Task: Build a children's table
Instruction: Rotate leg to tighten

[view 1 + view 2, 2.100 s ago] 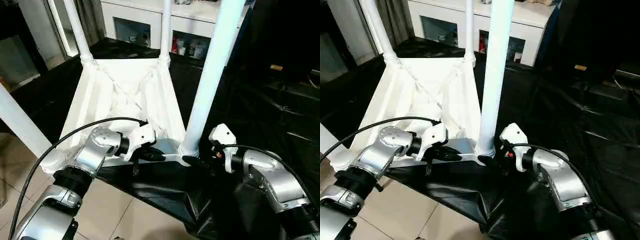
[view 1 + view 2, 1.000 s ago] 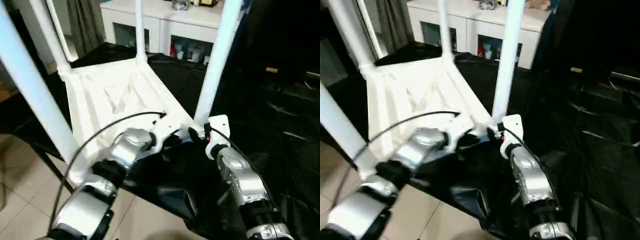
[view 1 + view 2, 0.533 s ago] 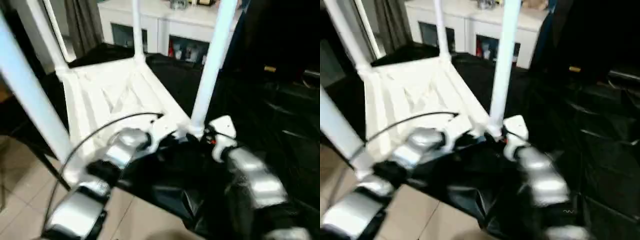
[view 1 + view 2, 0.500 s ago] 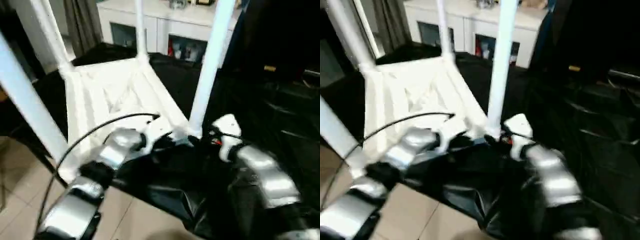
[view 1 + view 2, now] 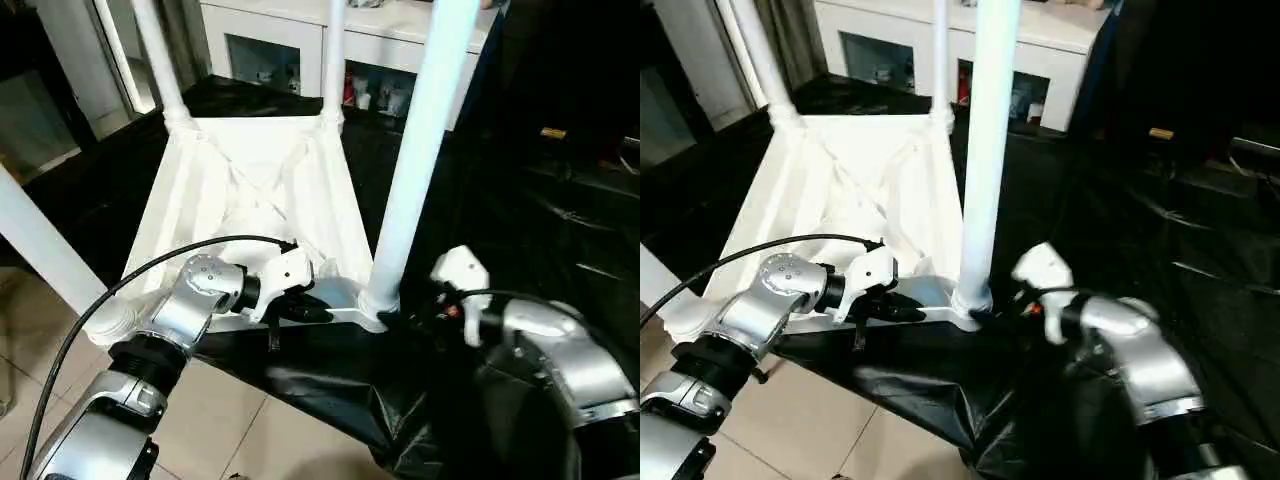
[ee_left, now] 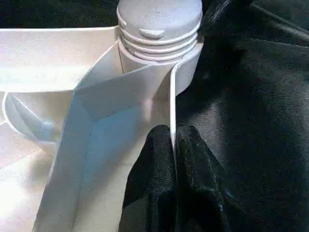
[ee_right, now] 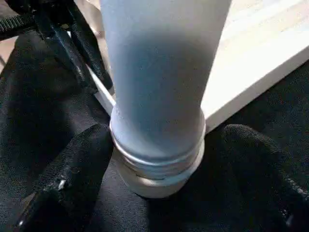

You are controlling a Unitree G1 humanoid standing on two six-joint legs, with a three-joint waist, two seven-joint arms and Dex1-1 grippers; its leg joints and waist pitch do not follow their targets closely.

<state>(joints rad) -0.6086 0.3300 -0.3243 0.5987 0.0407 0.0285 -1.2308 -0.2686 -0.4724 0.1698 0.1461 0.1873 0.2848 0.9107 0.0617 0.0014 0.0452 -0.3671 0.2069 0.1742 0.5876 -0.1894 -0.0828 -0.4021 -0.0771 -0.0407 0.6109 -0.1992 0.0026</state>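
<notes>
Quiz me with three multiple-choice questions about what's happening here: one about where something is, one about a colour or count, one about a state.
1. Where do the left gripper's fingers sit?
A. On the near rim of the table top
B. Around a far leg
C. On the floor tiles

2. What colour is the sheet under the table?
A. White
B. Black
C. Blue

3. How do the right gripper's fingers stand at the near right leg?
A. Shut tight beside it
B. Apart, one on each side of its base
C. Holding a loose leg flat

Answers: 1 A, the left wrist view shows them pinching the rim's edge. 2 B, the sheet is black. 3 B, the right wrist view shows a finger on each side.
</notes>
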